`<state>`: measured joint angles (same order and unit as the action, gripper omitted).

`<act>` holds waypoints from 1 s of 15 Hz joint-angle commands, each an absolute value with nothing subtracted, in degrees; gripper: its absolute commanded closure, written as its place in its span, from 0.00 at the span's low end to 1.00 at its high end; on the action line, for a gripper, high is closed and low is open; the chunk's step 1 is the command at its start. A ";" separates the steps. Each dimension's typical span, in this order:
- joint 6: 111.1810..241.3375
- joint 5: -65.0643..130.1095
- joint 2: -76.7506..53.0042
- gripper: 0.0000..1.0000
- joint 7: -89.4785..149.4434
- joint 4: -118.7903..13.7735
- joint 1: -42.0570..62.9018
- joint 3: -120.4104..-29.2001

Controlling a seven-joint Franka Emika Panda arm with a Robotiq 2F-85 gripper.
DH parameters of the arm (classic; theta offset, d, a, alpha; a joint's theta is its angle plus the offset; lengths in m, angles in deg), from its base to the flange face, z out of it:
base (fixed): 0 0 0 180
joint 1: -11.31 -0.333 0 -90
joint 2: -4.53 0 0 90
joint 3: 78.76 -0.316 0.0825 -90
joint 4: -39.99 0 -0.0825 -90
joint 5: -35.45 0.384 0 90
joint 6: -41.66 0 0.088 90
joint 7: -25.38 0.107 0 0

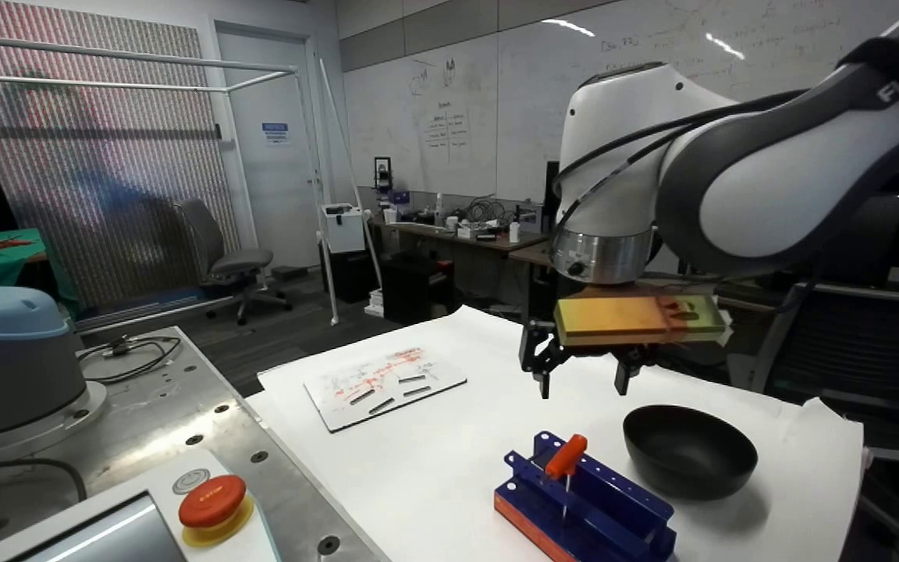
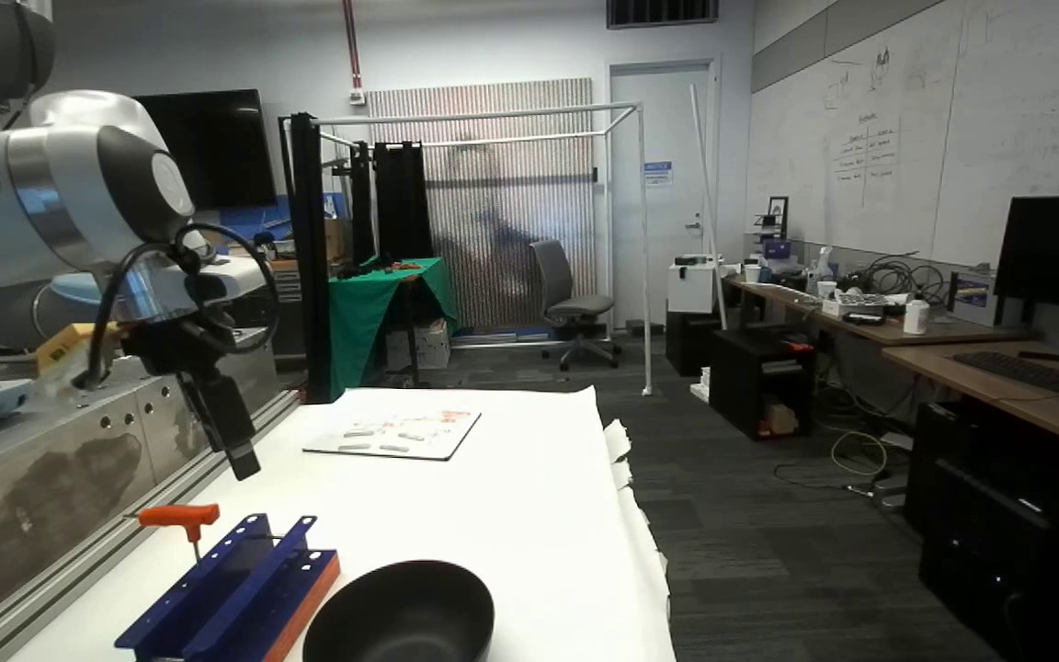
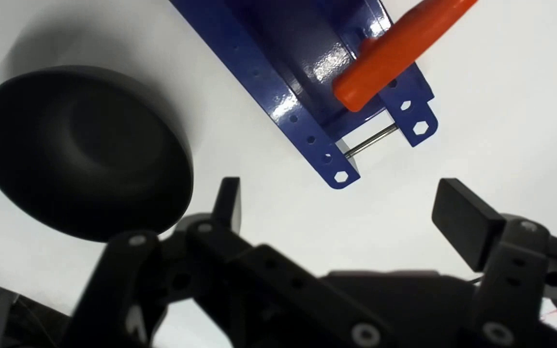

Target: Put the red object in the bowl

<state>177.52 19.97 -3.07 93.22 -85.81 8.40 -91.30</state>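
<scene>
Blue metal on the white-covered desk (image 1: 418,476): a ribbed rack (image 1: 605,511) with an orange-red lower side. Standing at that rack, handle uppermost, the red object (image 1: 566,457) (a T-handle on a thin metal shaft, slightly tilted). Points downward at the rack; impossible to tell the seating of the lower end. In the way between that handle and the bowl (image 3: 85,154), in the wrist view, a long perforated flange (image 3: 266,87). Just beside the rack, yet apart from it, the bowl itself: black, matte, upright.

Farther along the desk, lying flat, a whiteboard panel (image 1: 387,384) with red scribbles and four small strips (image 1: 412,379). Off the desk, a red emergency-stop button (image 1: 211,502) with a yellow collar, plus a grey chair (image 1: 239,261) well apart, near a pale door (image 1: 278,195).

In from the right in an exterior view, the arm (image 1: 777,172), with a yellow block (image 1: 613,321) at the wrist. Bends down there into jaws aimed at the desk. Spread wide, with white surface visible between the fingertips (image 3: 462,222) in the wrist view. Hanging above the desk near one end of the rack, apart from handle and bowl.
</scene>
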 commanded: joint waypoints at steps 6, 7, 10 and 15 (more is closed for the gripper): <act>176.02 24.76 -12.90 0.00 101.02 -80.07 0.34 -85.46; 176.71 25.40 -13.04 0.00 101.61 -80.62 -0.06 -85.13; 177.94 26.00 -12.42 0.17 103.70 -82.20 -1.14 -84.30; 178.13 25.07 -11.46 0.58 106.76 -82.93 -2.72 -84.08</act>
<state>177.20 25.13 -13.01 104.37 -81.94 -0.72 -85.32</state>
